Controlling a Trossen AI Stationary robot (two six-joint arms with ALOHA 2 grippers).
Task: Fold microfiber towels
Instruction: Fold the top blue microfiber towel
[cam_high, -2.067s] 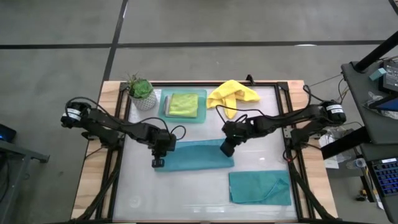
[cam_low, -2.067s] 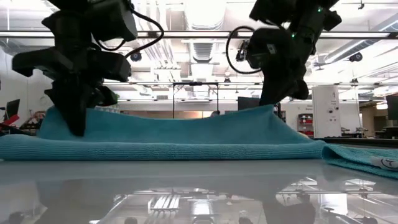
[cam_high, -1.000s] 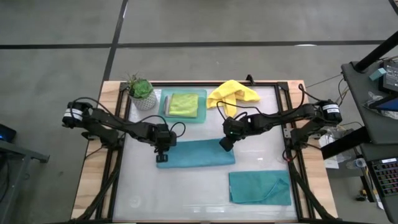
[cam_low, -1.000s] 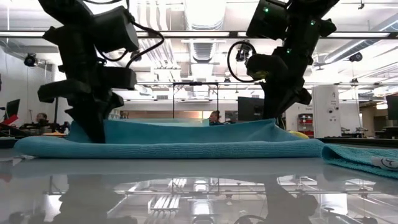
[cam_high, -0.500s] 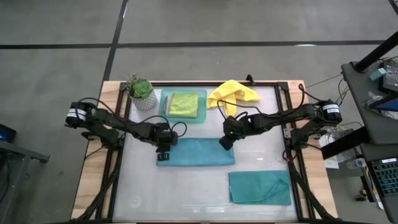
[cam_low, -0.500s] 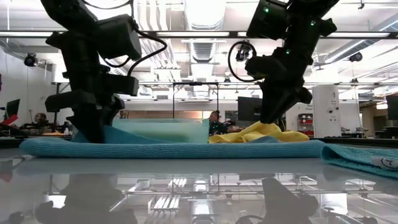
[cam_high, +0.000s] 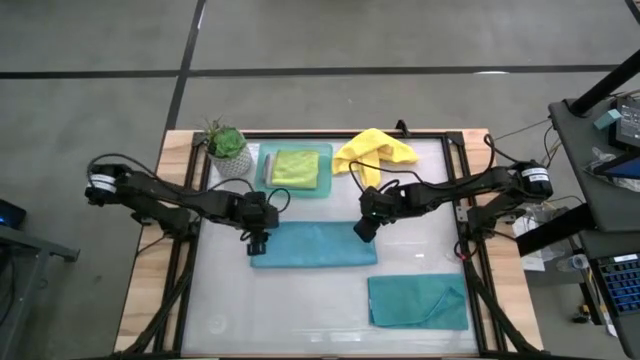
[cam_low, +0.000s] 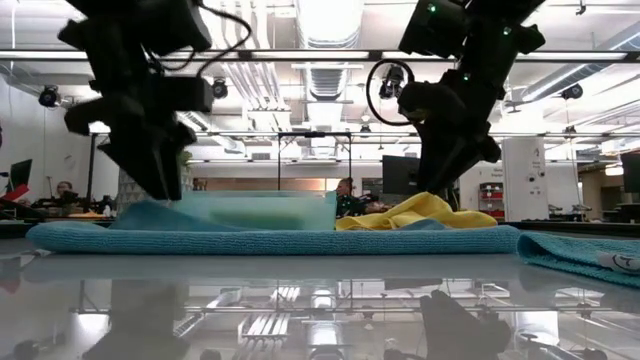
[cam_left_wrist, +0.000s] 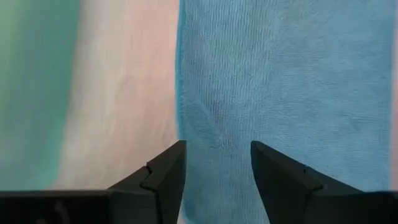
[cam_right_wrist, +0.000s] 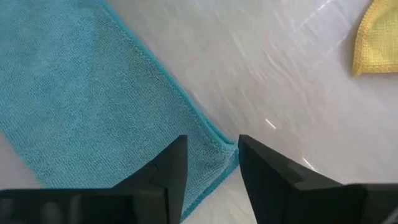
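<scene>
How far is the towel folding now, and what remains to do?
Looks done: a lime green towel lies folded in the mint tray, and one teal towel lies folded near the front. In hand: the middle teal towel lies folded once, with the left gripper and right gripper open above its ends. Left: the crumpled yellow towel.

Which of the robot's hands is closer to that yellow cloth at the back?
The right hand. It hangs over the folded teal towel's right end, just in front of the yellow cloth. The left hand is over the towel's left end, farther away.
</scene>
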